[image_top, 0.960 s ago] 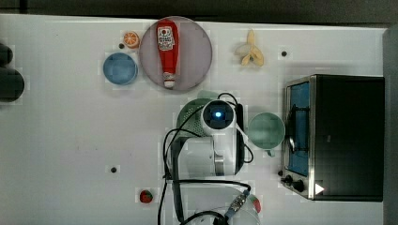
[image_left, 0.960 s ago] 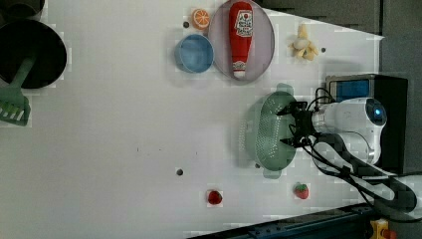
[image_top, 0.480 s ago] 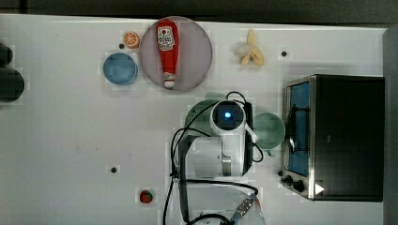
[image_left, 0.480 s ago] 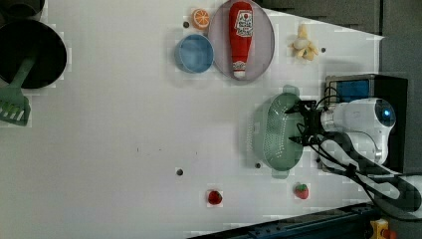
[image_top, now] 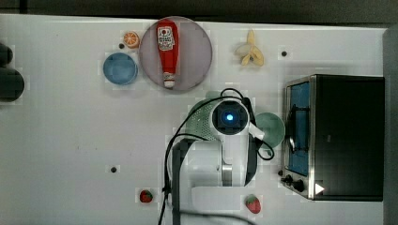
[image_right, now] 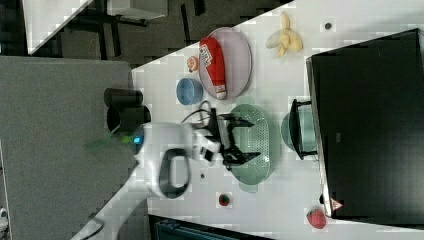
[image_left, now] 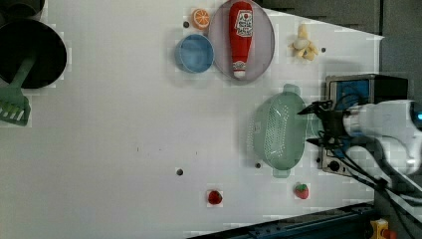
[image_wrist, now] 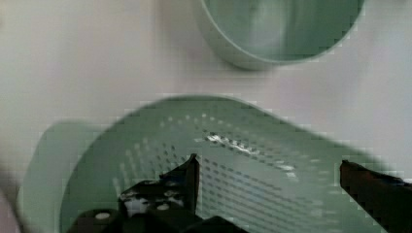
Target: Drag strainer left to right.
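Observation:
The strainer (image_left: pixel 276 133), a large pale mint-green oval with a holed bottom, lies on the white table (image_left: pixel 124 124) beside the toaster oven. My gripper (image_left: pixel 305 127) is open, with its black fingers spread over the strainer's rim on the left view's right side. In the wrist view the gripper (image_wrist: pixel 269 167) hangs over the strainer's (image_wrist: pixel 228 145) perforated inside, with nothing between the fingers. The right view shows the gripper (image_right: pixel 253 139) over the strainer's (image_right: pixel 260 172) bowl. In the top view the arm (image_top: pixel 230 118) covers most of the strainer (image_top: pixel 199 123).
A teal mug (image_top: pixel 271 130) stands between the strainer and the toaster oven (image_top: pixel 335 136). Farther back are a plate (image_top: pixel 192 70) with a ketchup bottle (image_top: pixel 167 47), a blue bowl (image_top: pixel 119 68), an orange slice (image_top: pixel 131 39) and a banana (image_top: pixel 250 52). Two strawberries (image_top: pixel 146 196) (image_top: pixel 252 204) lie near the front edge.
The arm has moved toward the left view's right, and the strainer has shifted a little that way with it. The fingers now sit nearer the strainer's oven-side rim. They stay open.

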Motion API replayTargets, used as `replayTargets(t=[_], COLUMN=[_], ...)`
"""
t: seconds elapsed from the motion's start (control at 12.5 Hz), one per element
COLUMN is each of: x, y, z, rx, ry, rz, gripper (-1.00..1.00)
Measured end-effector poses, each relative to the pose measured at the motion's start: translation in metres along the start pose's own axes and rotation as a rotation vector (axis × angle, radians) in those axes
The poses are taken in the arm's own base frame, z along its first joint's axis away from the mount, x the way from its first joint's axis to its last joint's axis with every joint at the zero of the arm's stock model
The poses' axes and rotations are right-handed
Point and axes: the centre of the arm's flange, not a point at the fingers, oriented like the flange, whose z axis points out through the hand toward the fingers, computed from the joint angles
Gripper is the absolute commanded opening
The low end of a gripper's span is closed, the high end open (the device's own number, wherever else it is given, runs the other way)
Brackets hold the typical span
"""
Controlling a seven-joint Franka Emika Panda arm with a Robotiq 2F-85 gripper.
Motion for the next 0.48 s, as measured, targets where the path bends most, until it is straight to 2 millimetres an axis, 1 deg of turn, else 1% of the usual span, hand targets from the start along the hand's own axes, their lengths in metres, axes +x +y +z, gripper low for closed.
replayTargets(t=[0.08, 0.16, 0.32, 0.48], x=[-0.001, -0.004, -0.005, 0.002], y=[0.002, 0.007, 0.025, 0.040], z=[-0.035, -0.074, -0.160, -0.247], rx=[-0.010, 0.002, 0.048, 0.140], ry=[0.005, -0.003, -0.026, -0.066], rz=[-0.063, -0.101, -0.147, -0.152], gripper=[1.00, 1.00, 1.00, 1.00])
